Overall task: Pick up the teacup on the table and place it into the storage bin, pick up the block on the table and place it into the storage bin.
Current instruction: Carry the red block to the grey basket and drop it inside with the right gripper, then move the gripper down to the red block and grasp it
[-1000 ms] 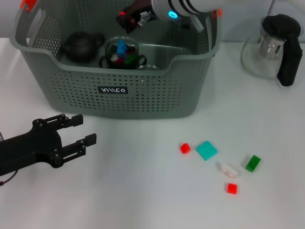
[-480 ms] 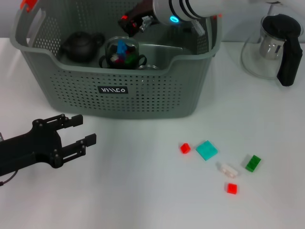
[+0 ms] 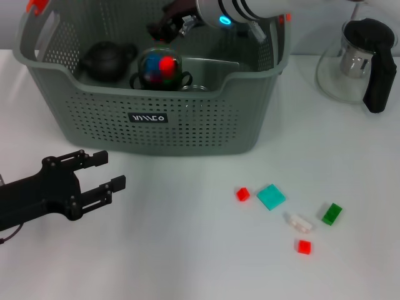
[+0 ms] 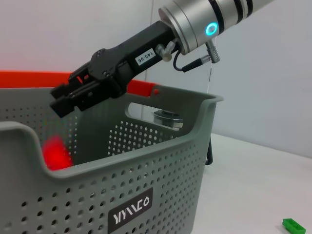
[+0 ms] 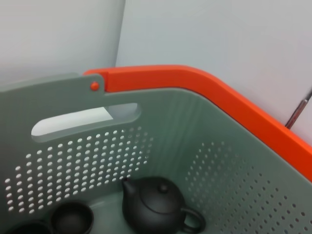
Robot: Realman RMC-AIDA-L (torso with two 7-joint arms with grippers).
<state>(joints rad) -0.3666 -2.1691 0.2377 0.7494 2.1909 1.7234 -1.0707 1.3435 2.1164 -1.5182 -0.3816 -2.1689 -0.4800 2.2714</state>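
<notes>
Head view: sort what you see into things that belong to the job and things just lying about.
Job:
storage bin
right gripper, above the bin
red block
teal block
green block
second red block
clear block

Lying about:
black teapot, in the bin
glass kettle
left gripper, idle above the table

White table against a plain pale wall.
The table [image 3: 187, 262] surface is white, smooth and evenly lit, with soft shadows under whatever stands on it. Behind it rises a bare, light grey wall [image 4: 273, 73], unmarked and without windows.
</notes>
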